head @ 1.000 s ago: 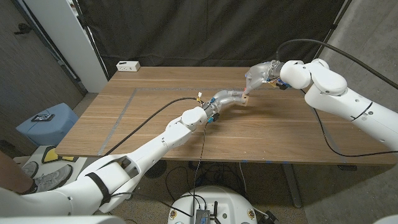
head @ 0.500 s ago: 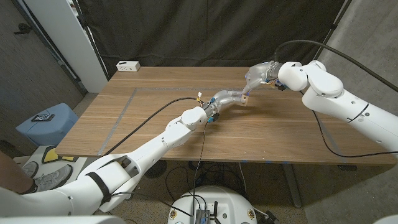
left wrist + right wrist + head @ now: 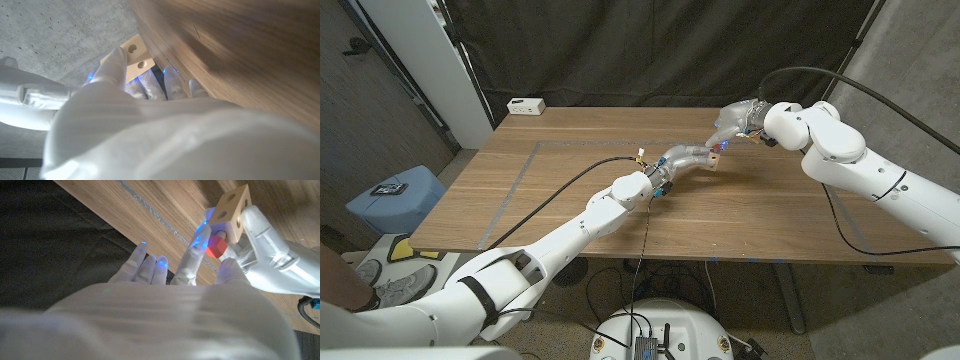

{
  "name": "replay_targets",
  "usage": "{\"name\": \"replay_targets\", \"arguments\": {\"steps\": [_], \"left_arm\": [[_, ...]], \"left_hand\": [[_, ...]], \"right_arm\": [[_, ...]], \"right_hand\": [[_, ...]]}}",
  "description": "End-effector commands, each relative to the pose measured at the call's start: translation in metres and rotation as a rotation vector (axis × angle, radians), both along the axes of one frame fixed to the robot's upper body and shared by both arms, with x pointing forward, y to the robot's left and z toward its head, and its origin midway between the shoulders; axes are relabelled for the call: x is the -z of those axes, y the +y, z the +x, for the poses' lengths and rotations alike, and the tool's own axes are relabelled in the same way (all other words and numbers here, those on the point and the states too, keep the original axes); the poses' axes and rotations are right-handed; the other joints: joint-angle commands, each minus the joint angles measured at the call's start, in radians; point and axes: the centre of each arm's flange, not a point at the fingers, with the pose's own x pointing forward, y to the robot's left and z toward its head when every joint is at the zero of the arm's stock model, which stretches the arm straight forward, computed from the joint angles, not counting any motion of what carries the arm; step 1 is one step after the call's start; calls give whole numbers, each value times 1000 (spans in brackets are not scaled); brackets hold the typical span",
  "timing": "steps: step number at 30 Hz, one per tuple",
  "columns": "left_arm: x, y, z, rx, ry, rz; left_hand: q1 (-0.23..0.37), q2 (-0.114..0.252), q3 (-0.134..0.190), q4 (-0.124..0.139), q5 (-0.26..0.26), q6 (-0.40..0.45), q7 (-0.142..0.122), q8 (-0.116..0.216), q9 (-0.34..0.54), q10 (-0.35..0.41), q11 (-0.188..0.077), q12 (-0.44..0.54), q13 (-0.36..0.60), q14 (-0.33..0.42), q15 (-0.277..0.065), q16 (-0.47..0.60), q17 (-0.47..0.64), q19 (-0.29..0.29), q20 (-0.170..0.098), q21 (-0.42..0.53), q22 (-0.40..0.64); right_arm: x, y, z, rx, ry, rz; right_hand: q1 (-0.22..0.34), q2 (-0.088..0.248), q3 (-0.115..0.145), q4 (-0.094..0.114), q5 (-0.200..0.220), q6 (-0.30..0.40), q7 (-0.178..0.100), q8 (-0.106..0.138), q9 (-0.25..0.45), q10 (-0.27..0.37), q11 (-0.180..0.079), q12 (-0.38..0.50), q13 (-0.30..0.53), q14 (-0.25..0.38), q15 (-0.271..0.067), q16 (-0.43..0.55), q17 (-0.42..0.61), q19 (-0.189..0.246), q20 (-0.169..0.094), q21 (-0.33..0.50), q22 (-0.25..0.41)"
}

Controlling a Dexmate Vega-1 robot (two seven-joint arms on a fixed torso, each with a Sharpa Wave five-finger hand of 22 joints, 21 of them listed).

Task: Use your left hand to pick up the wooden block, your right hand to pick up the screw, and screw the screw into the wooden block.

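In the head view, your left hand [image 3: 686, 158] holds the wooden block [image 3: 711, 161] at frame centre, raised to meet your right hand [image 3: 732, 122]. In the left wrist view, fingers wrap the block, holes exposed. In the right wrist view, fingertips [image 3: 199, 239] are part open beside the red-headed screw [image 3: 216, 246] at the block's face for threading.

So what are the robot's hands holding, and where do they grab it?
The left hand holds the wooden block by its sides. The right hand has its fingers part open beside the red-headed screw, at the block.
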Motion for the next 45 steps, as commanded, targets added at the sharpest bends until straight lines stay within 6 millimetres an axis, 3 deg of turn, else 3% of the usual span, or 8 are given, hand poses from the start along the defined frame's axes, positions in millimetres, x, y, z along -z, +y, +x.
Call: {"name": "replay_targets", "arguments": {"steps": [1,8,18,21,27,35,39,45], "left_arm": [[1,2,0,-1,1,-3],[1,3,0,1,1,-3],[0,3,-1,7,-1,1],[0,4,-1,9,-2,1],[-1,4,-1,12,-3,2],[-1,5,-1,14,-4,3],[-1,6,-2,12,-3,1],[-1,6,-2,12,-3,3]], "left_hand": [[-20,29,70,68,6,28,23,6,5,5,-1,7,32,8,-39,8,3,5,-1,9,6],[-21,31,71,69,6,27,22,6,5,5,0,7,32,8,-38,8,3,5,0,9,6],[-24,32,73,70,7,26,21,5,5,4,1,7,32,8,-37,7,2,6,-1,9,6],[-25,32,74,70,7,26,20,5,5,4,1,7,32,8,-37,6,2,6,0,9,6],[-25,33,75,70,7,26,22,5,5,4,1,7,32,8,-36,6,2,6,0,9,6],[-27,33,76,70,7,26,24,5,5,4,2,7,32,9,-37,6,2,6,0,9,6],[-27,33,77,70,7,27,24,6,5,5,2,8,32,9,-36,6,1,6,0,9,6],[-29,33,77,70,7,25,24,5,5,2,1,7,32,9,-36,7,2,6,0,9,6]], "right_arm": [[1,2,-1,11,-41,5],[1,3,-4,25,-50,4],[-2,1,-8,54,-31,0],[-4,1,-9,61,-22,-4],[-5,2,-11,57,0,-2],[-7,3,-13,18,33,3],[-8,2,-15,-4,56,10],[-10,-1,-17,-34,91,14]], "right_hand": [[-32,-11,-18,8,17,41,7,9,1,21,-9,6,0,13,-35,-3,0,14,-4,-4,2],[-59,-32,-40,18,26,56,11,4,-1,40,-6,6,0,23,-37,-4,0,19,-5,-6,2],[-122,-60,-87,43,54,-25,19,-55,2,13,20,-22,0,7,-19,-23,1,5,5,-14,2],[-136,-63,-102,50,68,-83,23,-88,6,-1,49,-32,1,1,-12,-31,0,3,4,-15,2],[-138,-58,-122,52,98,-271,24,-164,29,-30,104,-44,5,-15,31,-42,2,-16,38,-18,2],[-120,-39,-127,47,114,-420,28,-213,50,-109,114,-57,9,-59,50,-53,3,-47,58,-21,2],[-107,-30,-124,42,116,-447,27,-222,53,-137,118,-59,9,-77,59,-56,3,-60,62,-22,2],[-48,-1,-102,12,117,-522,16,-255,50,-198,117,-59,10,-118,76,-59,0,-93,72,-25,2]]}}
